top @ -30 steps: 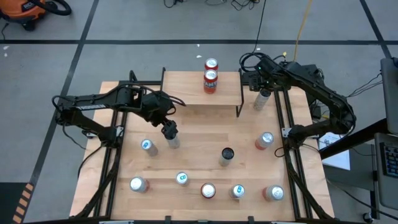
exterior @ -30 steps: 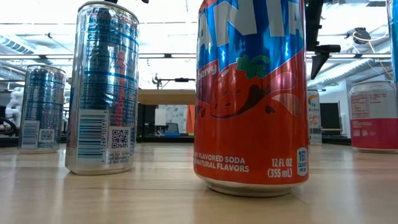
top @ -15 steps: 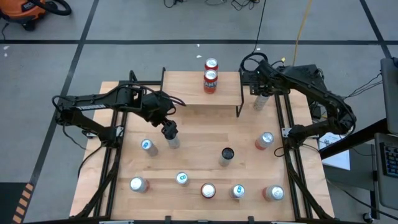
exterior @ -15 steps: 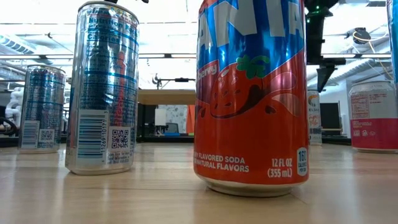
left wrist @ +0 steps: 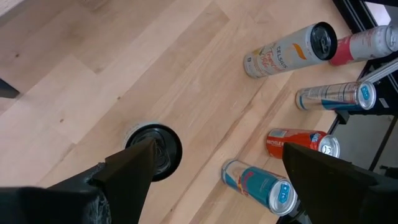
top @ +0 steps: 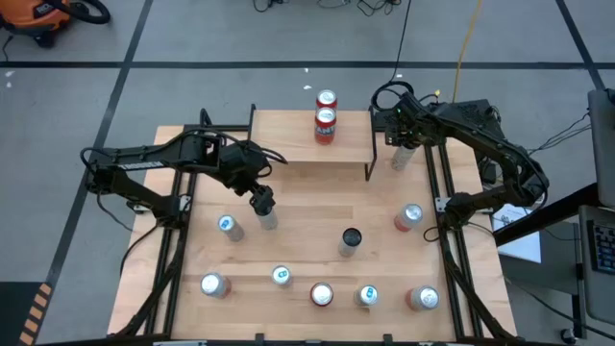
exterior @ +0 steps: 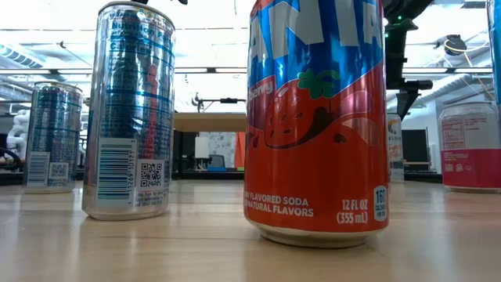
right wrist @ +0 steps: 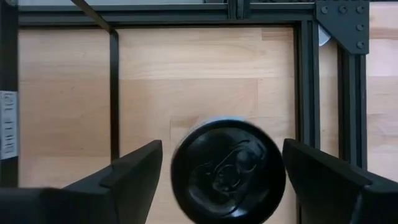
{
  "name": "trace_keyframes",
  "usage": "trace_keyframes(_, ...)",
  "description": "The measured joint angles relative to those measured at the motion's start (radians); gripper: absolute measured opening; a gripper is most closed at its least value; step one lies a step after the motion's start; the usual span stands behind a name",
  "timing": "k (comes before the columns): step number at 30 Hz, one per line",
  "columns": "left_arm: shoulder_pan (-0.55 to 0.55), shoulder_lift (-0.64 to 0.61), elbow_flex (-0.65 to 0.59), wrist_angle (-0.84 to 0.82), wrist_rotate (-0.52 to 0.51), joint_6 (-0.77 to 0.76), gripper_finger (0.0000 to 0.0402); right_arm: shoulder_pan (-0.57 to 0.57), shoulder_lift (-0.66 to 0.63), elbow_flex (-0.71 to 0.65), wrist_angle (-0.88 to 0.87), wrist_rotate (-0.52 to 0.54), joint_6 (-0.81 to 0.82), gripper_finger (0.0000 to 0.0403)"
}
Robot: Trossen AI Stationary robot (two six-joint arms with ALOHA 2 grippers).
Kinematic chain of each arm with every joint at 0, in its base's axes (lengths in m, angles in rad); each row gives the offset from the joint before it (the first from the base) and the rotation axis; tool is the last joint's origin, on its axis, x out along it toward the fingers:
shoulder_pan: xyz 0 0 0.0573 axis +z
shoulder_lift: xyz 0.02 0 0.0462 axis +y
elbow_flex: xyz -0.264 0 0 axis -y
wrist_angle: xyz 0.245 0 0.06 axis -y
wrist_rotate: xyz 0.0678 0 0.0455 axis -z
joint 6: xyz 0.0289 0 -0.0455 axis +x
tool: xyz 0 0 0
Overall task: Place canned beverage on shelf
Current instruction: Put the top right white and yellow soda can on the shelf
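The shelf stands at the table's far middle, with two red cans upright on its top board. My right gripper is open above a slim black-topped can that stands on the table right of the shelf. In the right wrist view its fingers stand on either side of the can's top, apart from it. My left gripper is open above another black-topped can standing at the table's middle left. That can lies under one finger rather than between the two.
Several more cans stand on the table's near half, among them a black-topped one and a red one. The shelf's black leg stands close to the left of the right gripper's can. In the low view a big red and blue soda can blocks the middle.
My right gripper has come down toward the black-topped can beside the shelf, staying open. The cans have kept their places.
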Motion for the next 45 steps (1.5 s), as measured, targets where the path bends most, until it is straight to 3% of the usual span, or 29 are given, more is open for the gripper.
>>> trace_keyframes(10, 0.0, 0.0, 0.0, 0.0, -0.006, -0.001, 0.0349, -0.012, 0.044, 0.0, 0.003, -0.042, -0.028, 0.0275)
trace_keyframes(18, 0.0, 0.0, 0.0, 0.0, -0.017, -0.001, 0.0349, -0.012, 0.042, 0.0, -0.002, -0.042, -0.07, 0.0217)
trace_keyframes(32, 0.0, 0.0, 0.0, 0.007, -0.055, -0.001, 0.0349, -0.011, -0.107, -0.001, -0.071, -0.132, -0.032, 0.0217)
trace_keyframes(45, 0.003, 0.0, 0.0, 0.128, -0.069, 0.023, 0.0349, -0.01, -0.265, -0.001, -0.092, -0.201, 0.036, 0.0217)
